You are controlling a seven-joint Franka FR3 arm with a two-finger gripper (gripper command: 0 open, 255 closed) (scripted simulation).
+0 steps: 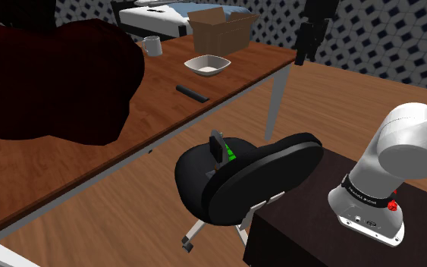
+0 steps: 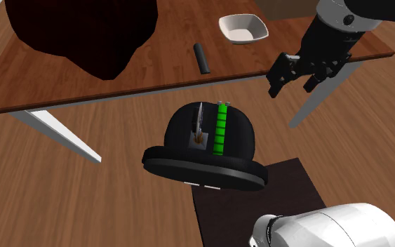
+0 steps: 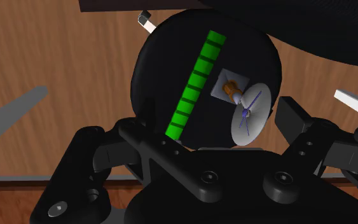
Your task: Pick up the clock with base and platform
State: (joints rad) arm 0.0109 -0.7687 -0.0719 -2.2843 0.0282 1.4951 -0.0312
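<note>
The clock (image 3: pixel 250 114) is a pale round disc standing on a small grey platform with an orange-brown base (image 3: pixel 229 87). It stands on the black seat of an office chair (image 1: pixel 242 171). A bright green segmented strip (image 3: pixel 195 86) lies beside it on the seat. In the second exterior view the clock (image 2: pixel 199 126) stands edge-on at the seat's middle. My gripper (image 2: pixel 292 85) hangs open in the air, well above the chair and off towards the table's corner. In the wrist view the gripper (image 3: pixel 219 118) looks down on the seat, fingers (image 3: pixel 147 118) wide apart with nothing between them.
A long wooden table (image 1: pixel 90 159) runs next to the chair, with a grey leg (image 1: pixel 276 98) near my gripper. On it sit a large dark red mass (image 1: pixel 45 76), a white bowl (image 1: pixel 206 64), a black bar (image 1: pixel 192 92), a mug (image 1: pixel 152 47) and a cardboard box (image 1: pixel 221 29).
</note>
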